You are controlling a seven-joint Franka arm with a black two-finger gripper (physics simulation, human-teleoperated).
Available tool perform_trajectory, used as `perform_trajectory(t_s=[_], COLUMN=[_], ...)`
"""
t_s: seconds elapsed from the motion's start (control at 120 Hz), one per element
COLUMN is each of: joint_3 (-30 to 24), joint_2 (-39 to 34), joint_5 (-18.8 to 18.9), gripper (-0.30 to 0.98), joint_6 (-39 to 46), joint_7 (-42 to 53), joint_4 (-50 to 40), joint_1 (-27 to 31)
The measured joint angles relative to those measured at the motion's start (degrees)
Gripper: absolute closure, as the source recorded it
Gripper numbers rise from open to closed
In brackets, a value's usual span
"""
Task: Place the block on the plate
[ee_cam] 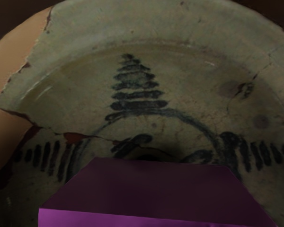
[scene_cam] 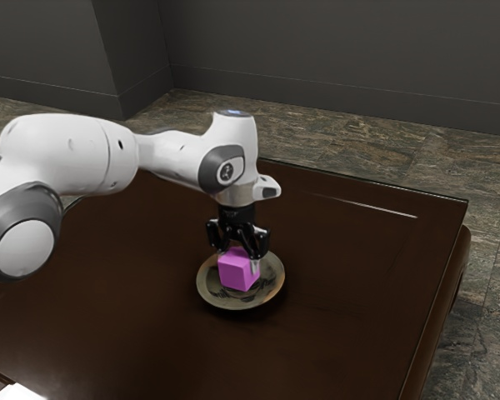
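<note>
just below the exterior view's centre, the black claw (scene_cam: pixel 238 259) is down at the smooth magenta block (scene_cam: pixel 234 274), a flat-faced cube, over the round plate (scene_cam: pixel 205 285): cracked, chipped glaze with dark brushed bars. the bench (scene_cam: pixel 342 292) is glossy dark brown.

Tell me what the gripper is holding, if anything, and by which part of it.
It cannot be told: the gripper is down at the magenta block, but the pictures don't settle whether it grips it.
</note>
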Motion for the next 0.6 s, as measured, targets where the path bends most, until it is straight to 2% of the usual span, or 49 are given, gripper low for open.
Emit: perform_trajectory(t_s=[0.092, 0.267, 0.35, 0.5, 0.6], joint_3=[0.07, 0.12, 0.35, 0.58, 0.47], joint_2=[0.13, -1.03, -5.76, -17.69, -21.99], joint_5=[-0.35, -0.48, -0.24, 2.64, 3.78], gripper=[0.24, 0.11, 0.07, 0.04, 0.02], joint_6=[-0.14, -0.49, -1.26, -5.31, -11.98], joint_7=[-0.45, -1.0, -1.17, -1.44, -1.29], joint_4=[-0.02, 0.29, 0.21, 0.66, 6.65], joint_1=[-0.02, -0.13, -0.19, -0.2, -0.22])
